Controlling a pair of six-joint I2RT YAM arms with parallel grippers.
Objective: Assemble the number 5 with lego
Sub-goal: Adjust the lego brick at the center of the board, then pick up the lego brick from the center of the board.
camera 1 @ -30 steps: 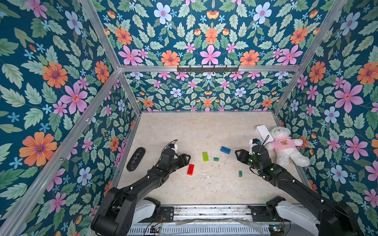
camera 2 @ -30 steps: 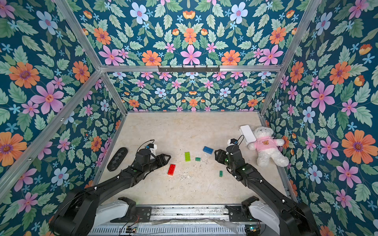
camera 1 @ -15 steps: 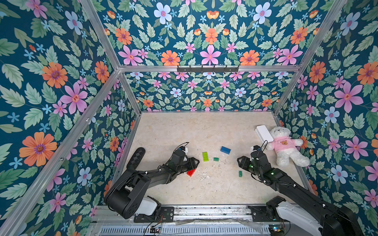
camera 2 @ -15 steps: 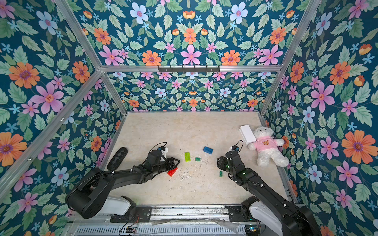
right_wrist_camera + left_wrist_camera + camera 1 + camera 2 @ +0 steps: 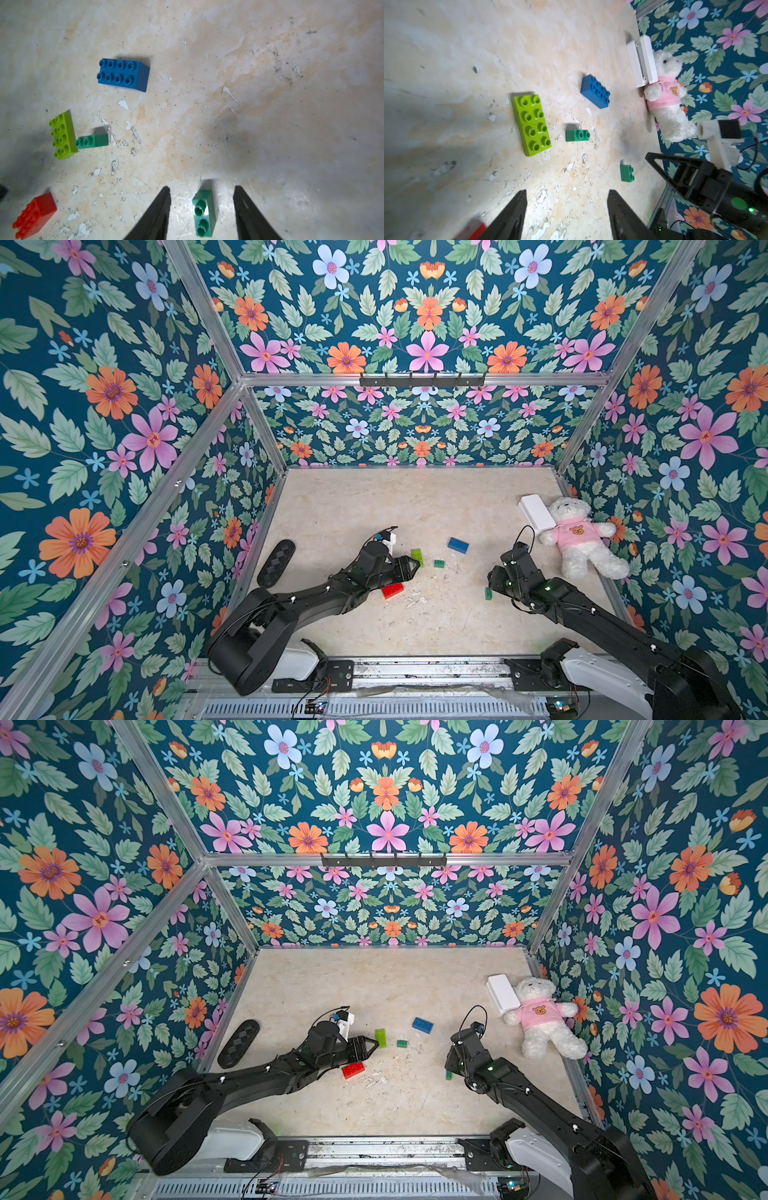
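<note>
In both top views the five lego bricks lie loose and unjoined on the worktop, so no number 5 exists yet. The red brick sits just beside your left gripper, with the lime-green brick near its tips. The middle dark-green brick and the blue brick lie beyond. The lone dark-green brick is at your right gripper.

In the left wrist view, your left gripper stands wide apart and empty. The red brick lies outside one finger. The teddy wears a pink shirt with a bear face. Neither it nor the white box carries any writing you can read.

In the right wrist view, your right gripper straddles the lone dark-green brick. Bare worktop shows on both sides, so nothing is gripped yet. The brick stands upright, studs up.

Expect it to be light, stiff and slick, likely to skid or pivot under an uneven squeeze. Take it across the flat walls, not the studs.
</note>
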